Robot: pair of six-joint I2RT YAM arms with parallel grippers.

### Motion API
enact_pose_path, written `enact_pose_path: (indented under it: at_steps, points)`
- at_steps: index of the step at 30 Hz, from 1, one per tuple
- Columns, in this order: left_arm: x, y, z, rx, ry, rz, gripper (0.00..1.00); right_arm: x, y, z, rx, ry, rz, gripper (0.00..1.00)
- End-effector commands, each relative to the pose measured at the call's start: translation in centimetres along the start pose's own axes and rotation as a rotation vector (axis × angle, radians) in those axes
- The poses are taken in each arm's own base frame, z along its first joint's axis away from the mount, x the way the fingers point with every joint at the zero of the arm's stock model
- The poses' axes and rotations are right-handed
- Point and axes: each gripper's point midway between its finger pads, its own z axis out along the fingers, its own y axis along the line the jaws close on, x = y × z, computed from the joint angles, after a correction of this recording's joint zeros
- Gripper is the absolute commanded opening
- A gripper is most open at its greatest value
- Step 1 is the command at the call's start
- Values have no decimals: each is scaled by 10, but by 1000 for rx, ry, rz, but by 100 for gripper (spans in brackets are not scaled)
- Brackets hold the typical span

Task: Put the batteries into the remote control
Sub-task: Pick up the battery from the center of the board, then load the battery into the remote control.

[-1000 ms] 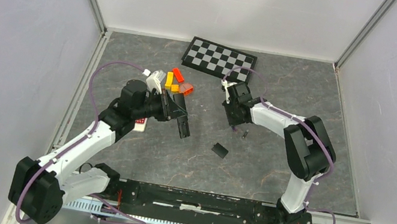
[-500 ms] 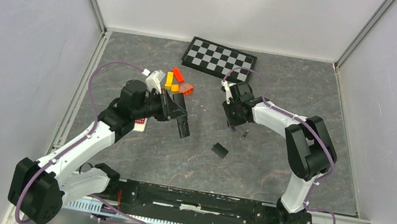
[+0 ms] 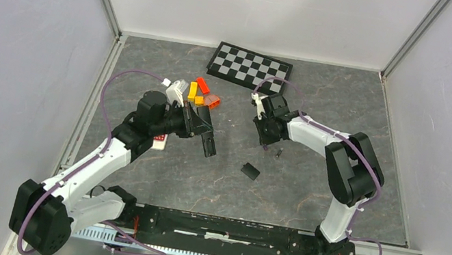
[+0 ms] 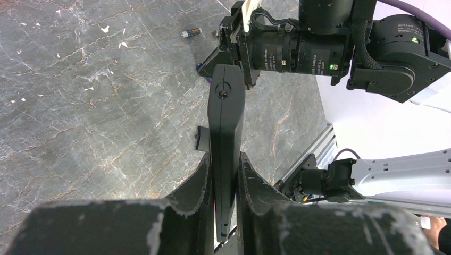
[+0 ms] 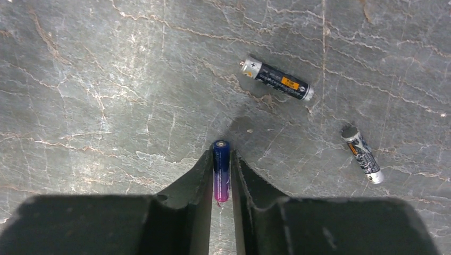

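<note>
From above: carry right pincer (image 3: 267,143) up and across toward left pincer (image 3: 204,132) slowly. Left wrist: clamped edgewise on the remote (image 4: 226,117), jutting ahead; hold steady for insertion. Right wrist: pinching blue-purple battery (image 5: 221,170) lengthwise; leave spare batteries (image 5: 276,79) on surface (image 5: 106,79), ahead and rightward; check polarity before seating.

remote control (image 4: 226,106): between the fingers of the left gripper (image 4: 225,158), left of table (image 3: 308,197) centre
held battery (image 5: 221,175): between the fingers of the right gripper (image 5: 220,155), right of the remote control
loose batteries (image 5: 276,79): two on the table, just beside the right gripper, apart from each other
cover (image 3: 250,170): on the table, nearer than both grippers, between them
board (image 3: 250,68): flat at the far edge
blocks (image 3: 201,92): clustered behind the left gripper, left of the board
</note>
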Motion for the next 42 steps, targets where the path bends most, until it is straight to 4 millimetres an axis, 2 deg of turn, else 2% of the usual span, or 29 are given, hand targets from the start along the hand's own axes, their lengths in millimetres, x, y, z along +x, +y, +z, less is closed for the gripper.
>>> enact_pose_path:
  at_steps: [1, 4, 8, 15, 19, 23, 30, 34, 37, 40, 42]
  points:
    - [-12, -8, -2, 21, -40, 50, 2, 67, -1, 3, 7, 222, 8, 18]
    - [-12, -7, -1, 20, -39, 46, 2, 66, -2, 4, 18, 207, 25, 10]
    - [-13, -8, 1, 27, -41, 38, 2, 49, -4, 1, 38, 100, 57, 3]
    - [-22, -20, 10, 109, -88, -15, 2, 1, 6, -33, -11, -230, 186, 1]
    - [-29, -24, 16, 146, -127, -53, 2, -25, 16, -69, -86, -434, 272, 1]
    - [-39, -25, 21, 154, -168, -101, 2, -55, 26, -114, -183, -640, 339, 0]
    - [-55, -42, 25, 240, -224, -198, 2, -92, 61, -199, -421, -919, 408, 0]
    - [-58, -53, 27, 282, -212, -229, 2, -107, 89, -243, -539, -1022, 400, 0]
    - [-58, -65, 25, 332, -202, -240, 2, -114, 105, -263, -582, -1055, 378, 0]
    - [-59, -75, 21, 371, -206, -246, 2, -120, 117, -270, -584, -1070, 347, 0]
    - [-60, -80, 19, 388, -208, -250, 2, -121, 123, -268, -559, -1063, 326, 0]
